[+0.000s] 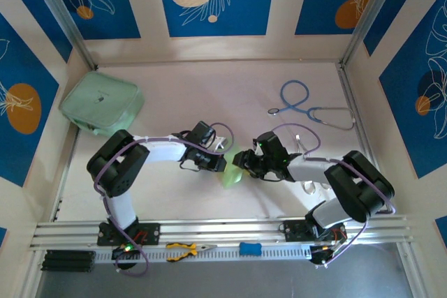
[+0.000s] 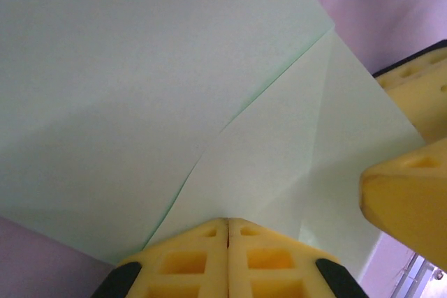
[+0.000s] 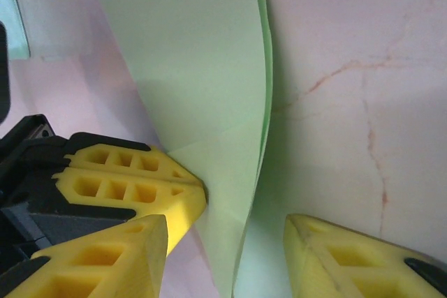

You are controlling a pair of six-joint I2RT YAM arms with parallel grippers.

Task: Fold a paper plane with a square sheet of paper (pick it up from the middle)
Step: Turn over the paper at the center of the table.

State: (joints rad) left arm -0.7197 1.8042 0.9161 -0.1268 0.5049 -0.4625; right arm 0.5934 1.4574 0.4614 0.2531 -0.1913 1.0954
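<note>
**Paper [image 1: 232, 172] Caught Between Two End Effectors**

Mid-tabletop [image 1: 209, 95], in the gap between both: creased green paper, partly folded. Pinched at one edge by the left end effector [image 2: 227, 225], jaws pressed tight together. Straddled but not gripped by the right end effector [image 3: 227, 232], jaws spread, with the folded edge running straight away between them. Likely next: closing the right on that edge, with neither side clearly nearer.

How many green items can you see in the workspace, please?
2: the mint-green pouch at back left, and the folded paper at centre, pinched by the left tool. More may be hidden.
</note>
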